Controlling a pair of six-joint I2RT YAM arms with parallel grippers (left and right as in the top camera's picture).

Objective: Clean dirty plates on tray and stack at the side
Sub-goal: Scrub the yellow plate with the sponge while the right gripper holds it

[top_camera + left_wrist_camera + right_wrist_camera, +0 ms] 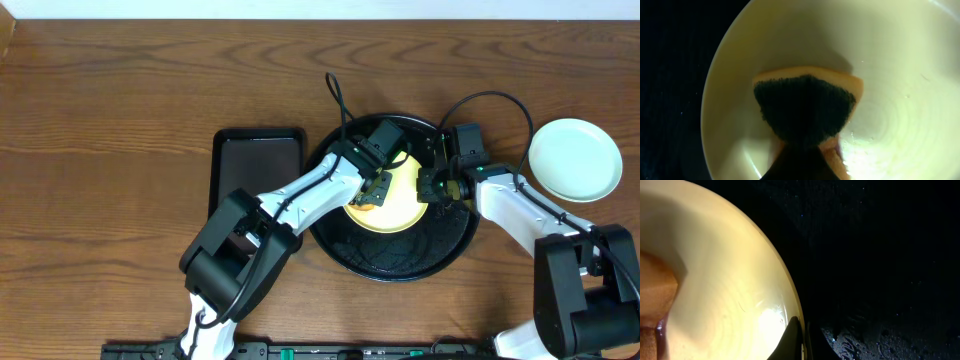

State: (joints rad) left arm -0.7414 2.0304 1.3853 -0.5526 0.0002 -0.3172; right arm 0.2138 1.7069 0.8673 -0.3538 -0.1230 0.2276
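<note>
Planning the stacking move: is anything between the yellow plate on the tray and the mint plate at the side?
No loose object. Only the right gripper, at the rim of the yellow plate, and the tray's raised rim lie toward the mint plate.

Robotics lab bench: two arms at a wooden table.

Two plates show: one yellow plate and one mint plate. Whether another plate lies stacked under the mint one cannot be told. There are two black trays: one round tray and one rectangular tray. There is one sponge. Two arms show, one left arm and one right arm, at one table.
</note>
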